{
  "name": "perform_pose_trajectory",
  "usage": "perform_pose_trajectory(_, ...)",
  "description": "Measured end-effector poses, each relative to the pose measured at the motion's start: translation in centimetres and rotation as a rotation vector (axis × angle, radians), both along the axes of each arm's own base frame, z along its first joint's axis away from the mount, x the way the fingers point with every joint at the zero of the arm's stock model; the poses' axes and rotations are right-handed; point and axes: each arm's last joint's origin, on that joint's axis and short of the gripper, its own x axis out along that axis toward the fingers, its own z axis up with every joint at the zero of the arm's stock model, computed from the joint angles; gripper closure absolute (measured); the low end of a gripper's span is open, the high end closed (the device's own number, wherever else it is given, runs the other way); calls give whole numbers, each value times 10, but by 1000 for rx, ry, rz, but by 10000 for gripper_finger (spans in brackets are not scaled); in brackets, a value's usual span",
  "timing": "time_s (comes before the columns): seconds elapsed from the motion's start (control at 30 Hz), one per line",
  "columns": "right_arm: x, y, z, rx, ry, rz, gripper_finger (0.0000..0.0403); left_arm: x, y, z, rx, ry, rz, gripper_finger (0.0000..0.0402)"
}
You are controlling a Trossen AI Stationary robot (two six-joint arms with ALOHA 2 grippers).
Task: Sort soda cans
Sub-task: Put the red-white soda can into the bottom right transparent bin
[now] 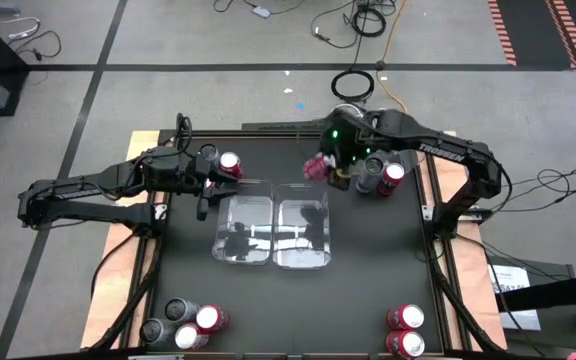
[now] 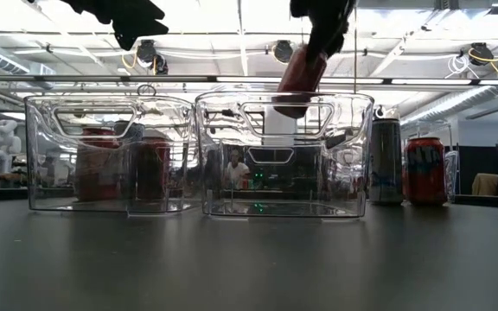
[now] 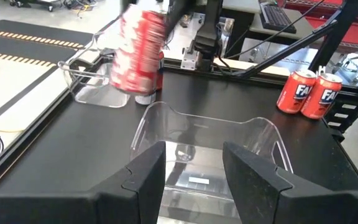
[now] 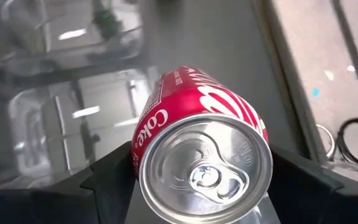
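Right end effector [image 1: 318, 167] clamped on a red can [image 4: 201, 146], held tilted in the air just above the far rim of the right tray [image 1: 303, 255]; can not yet inside. Left end effector [image 3: 191, 171] holds nothing, fingers apart at a medium gap, hanging over the far end of the left tray [image 1: 243, 250]. Both clear trays sit side by side, touching, mid-counter [image 1: 368, 300].

Other cans: one red [image 1: 230, 164] by the left arm at the far side, a grey [image 1: 368, 175] and a red [image 1: 392, 174] at far right, a mixed group [image 1: 183, 322] at the near left corner, two red [image 1: 405, 330] at near right.

Doing this step well, by my read: bring the can fully over the tray's open floor before lowering, straighten it so it lands on its base, keep clear of the rim, release low so it doesn't tip or roll. Which tray takes red I can't tell; something reddish seems to show through the left tray in the low view.
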Motion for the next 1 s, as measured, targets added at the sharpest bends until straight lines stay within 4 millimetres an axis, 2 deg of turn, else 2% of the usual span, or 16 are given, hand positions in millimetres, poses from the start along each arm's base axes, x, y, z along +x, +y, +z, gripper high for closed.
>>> perform_pose_trajectory(0.2, 14, 37, -9, 24, 42, 102, 115, 0, 0, 0, 3, 0, 0, 232)
perform_pose_trajectory(0.37, 30, 53, -26, 37, 93, 141, 115, 0, 0, 0, 2, 0, -1, 232)
perform_pose_trajectory(0.7, 70, 52, -89, 76, 274, 98, 115, 0, 0, 0, 2, 0, 0, 232)
perform_pose_trajectory(1.0, 86, 45, -131, 113, 407, 33, 115, 0, 0, 0, 1, 0, 0, 232)
